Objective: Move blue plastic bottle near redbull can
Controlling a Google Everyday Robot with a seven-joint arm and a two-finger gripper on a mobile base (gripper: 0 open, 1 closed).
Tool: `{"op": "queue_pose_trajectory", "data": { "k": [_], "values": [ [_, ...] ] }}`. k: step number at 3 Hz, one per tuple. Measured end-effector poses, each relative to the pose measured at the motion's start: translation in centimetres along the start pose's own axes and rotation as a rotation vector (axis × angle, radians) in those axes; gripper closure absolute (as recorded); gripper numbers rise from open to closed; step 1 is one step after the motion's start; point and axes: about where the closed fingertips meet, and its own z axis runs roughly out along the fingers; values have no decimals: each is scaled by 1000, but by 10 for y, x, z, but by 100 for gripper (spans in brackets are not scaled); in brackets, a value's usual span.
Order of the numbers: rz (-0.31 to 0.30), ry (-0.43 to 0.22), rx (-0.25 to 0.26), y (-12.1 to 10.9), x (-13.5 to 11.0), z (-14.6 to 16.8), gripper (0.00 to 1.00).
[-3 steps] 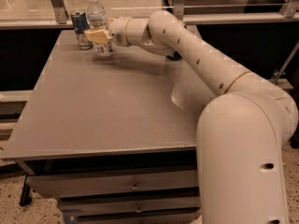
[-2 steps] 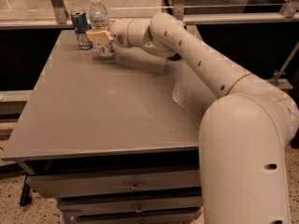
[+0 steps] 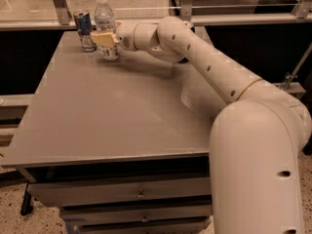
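While the end effector (image 3: 105,38) releases the blue plastic bottle (image 3: 104,17) on the worktop (image 3: 112,116), the redbull can (image 3: 84,30) stands just beside it. Label writing is unreadable.

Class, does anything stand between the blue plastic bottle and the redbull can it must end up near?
Nothing visible does. The blue plastic bottle, being released at its middle by the gripper, stands just beside the redbull can, with only a narrow gap between them.
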Motion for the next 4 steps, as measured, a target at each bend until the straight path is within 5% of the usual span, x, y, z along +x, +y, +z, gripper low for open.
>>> {"op": "queue_pose_trajectory", "data": {
  "k": [2, 3, 4],
  "values": [
    [5, -1, 0, 0, 0, -1, 13],
    [14, 0, -6, 2, 4, 1, 0],
    [4, -5, -6, 2, 3, -5, 0]
  ]
}}
